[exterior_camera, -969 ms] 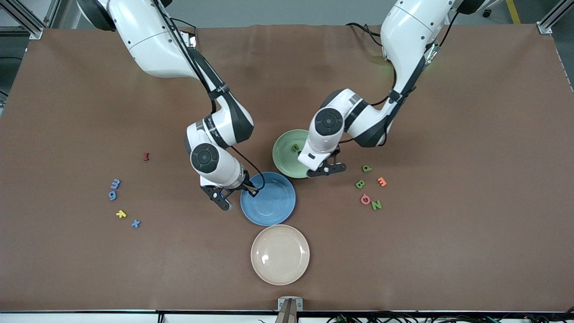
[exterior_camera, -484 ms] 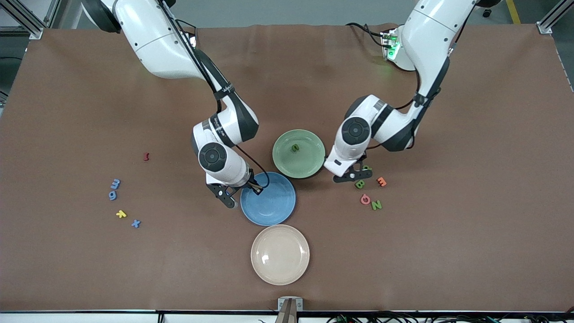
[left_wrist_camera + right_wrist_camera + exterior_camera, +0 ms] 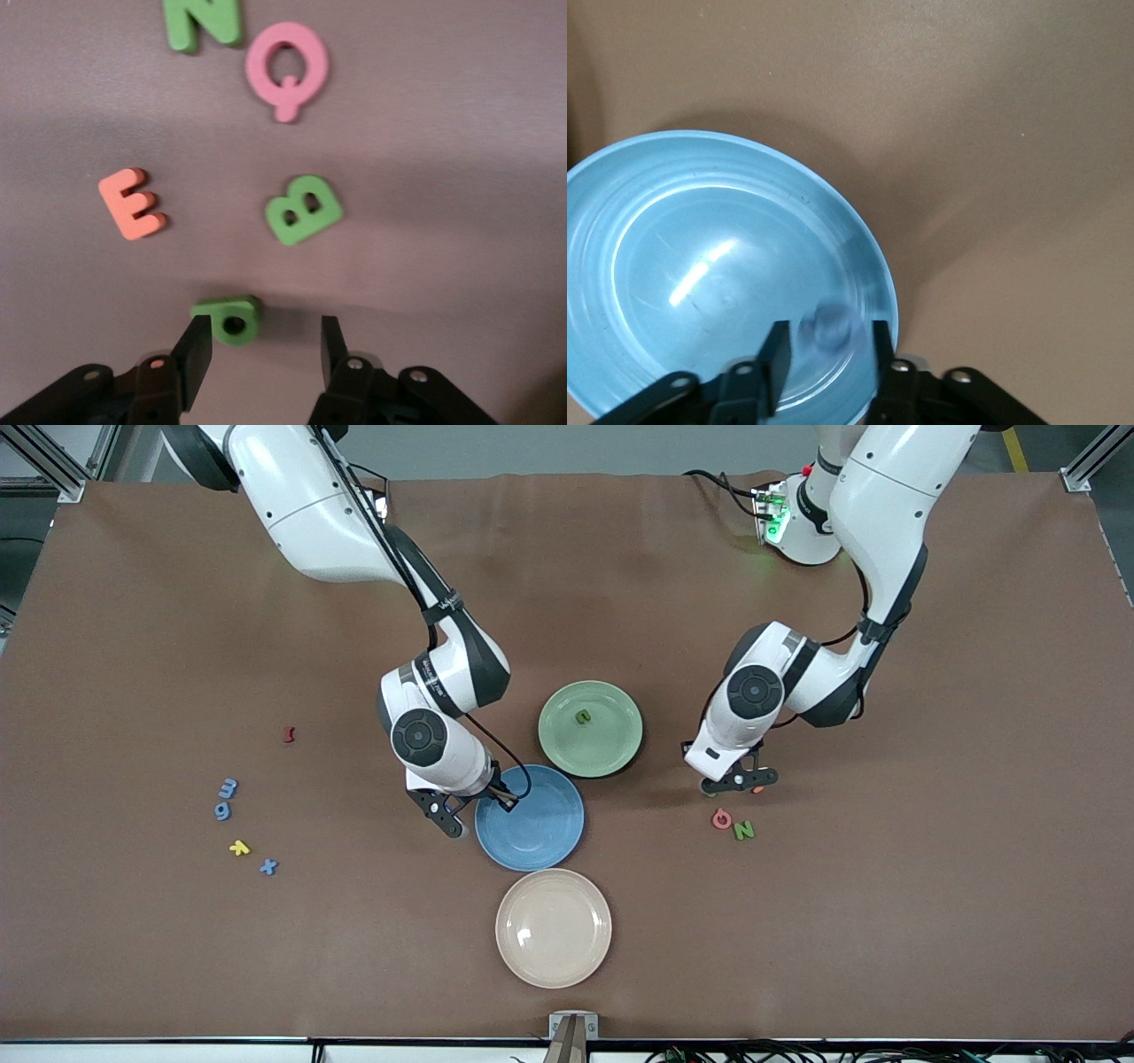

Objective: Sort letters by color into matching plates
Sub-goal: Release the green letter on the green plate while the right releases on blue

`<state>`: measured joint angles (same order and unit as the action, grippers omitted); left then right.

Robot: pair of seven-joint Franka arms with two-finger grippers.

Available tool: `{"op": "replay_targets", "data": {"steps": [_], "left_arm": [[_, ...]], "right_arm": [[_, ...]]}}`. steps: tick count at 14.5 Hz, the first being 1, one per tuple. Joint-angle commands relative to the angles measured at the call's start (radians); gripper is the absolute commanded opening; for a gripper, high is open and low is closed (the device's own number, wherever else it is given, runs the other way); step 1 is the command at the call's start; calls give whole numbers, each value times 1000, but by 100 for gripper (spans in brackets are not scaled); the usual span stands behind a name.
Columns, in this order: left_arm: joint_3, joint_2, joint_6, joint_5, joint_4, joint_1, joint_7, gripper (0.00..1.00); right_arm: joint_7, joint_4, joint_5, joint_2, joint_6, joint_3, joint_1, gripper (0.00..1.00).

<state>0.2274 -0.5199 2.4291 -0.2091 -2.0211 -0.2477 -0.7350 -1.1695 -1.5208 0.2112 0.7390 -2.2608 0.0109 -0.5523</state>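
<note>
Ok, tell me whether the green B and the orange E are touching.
Apart. The left wrist view shows bare brown table between the green B and the orange E, which lie side by side with a clear gap.

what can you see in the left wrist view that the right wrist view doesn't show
Only the left wrist view: the left hand open over loose letters, a green P by one finger, a green B, orange E, pink Q and green N.
Only the right wrist view: the right hand over the blue plate, a blurred blue piece between its fingers.
Both: brown table.
</note>
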Motion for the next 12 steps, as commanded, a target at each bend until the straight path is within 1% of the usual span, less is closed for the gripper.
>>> {"op": "replay_targets", "data": {"steps": [1,8,9,11,12], "left_arm": [[7,40,44,-15,-61,22,11,57],[7,40,44,-15,-71,24,34,57],[6,40,44,-15,-71,24,36,57],[7,40,45,-16,-71,42,48,57],[9,40,44,-16,-71,50,60,57]], "right_arm": [[-19,30,-10,14,9,9,-8,100],[-16,30,-13,5,10,12,5,100],[-16,30,-41,5,12,30,2,100],[-4,22,-134,0,15,43,5,100],[16,22,-147,-1,18,43,15,100]]}}
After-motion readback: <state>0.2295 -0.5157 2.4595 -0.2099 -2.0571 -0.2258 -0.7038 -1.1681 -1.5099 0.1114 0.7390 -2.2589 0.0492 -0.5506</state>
